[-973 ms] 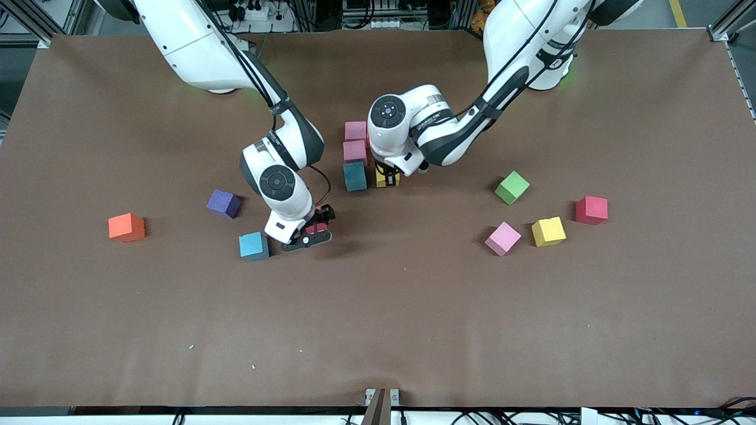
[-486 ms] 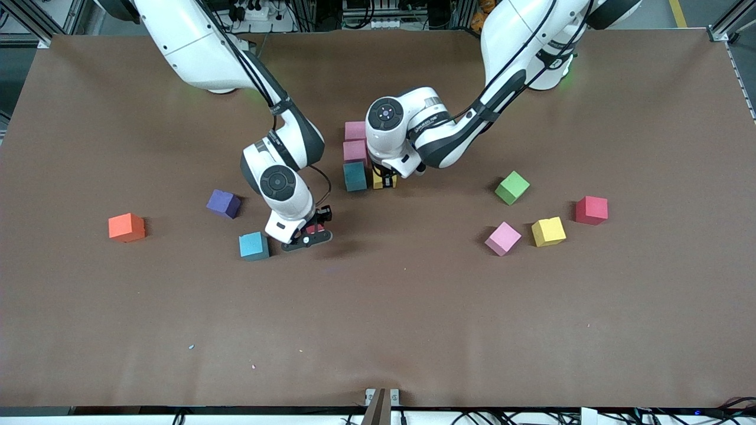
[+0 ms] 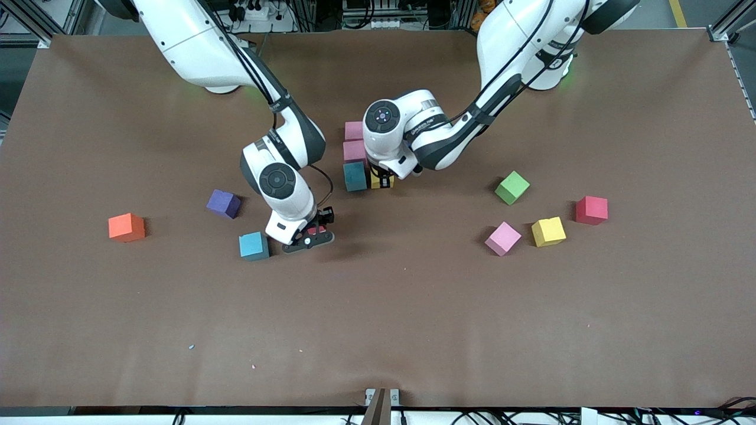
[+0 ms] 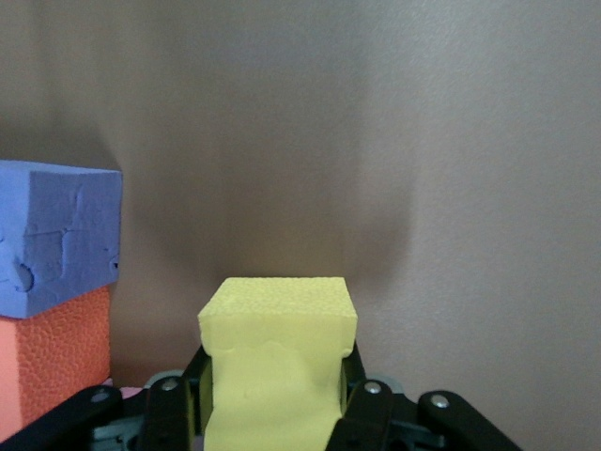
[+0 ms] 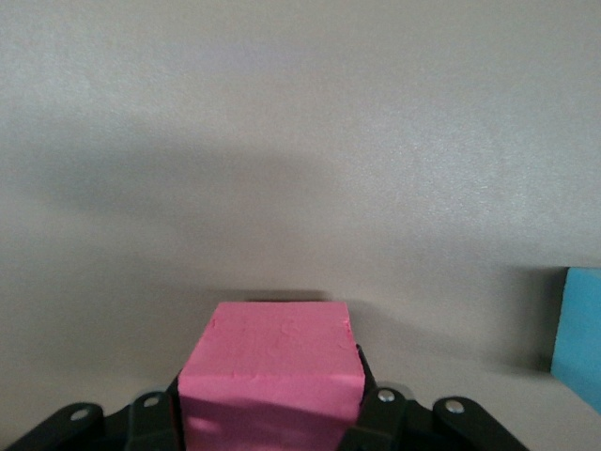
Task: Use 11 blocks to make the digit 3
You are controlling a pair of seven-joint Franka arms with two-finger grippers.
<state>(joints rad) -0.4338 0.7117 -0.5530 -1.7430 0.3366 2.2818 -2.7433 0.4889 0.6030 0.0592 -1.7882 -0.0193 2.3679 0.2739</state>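
Left gripper (image 3: 383, 179) jaws clamp a yellow foam cube (image 4: 277, 357) beside the teal foam cube (image 3: 355, 176); right gripper (image 3: 313, 233) jaws clamp a red-pink foam cube (image 5: 272, 374) low over the brown worktop (image 3: 413, 307).

The setting is a robotics laboratory. Two white industrial arms are mounted along one edge of a large table (image 3: 118, 330) covered in plain brown matting. Aluminium profile framing (image 3: 725, 30) borders the table corners. Power strips (image 3: 255, 10) and bundled cables (image 3: 378, 15) fill the space by the arm bases, and further cabling runs along the edge nearest the front camera
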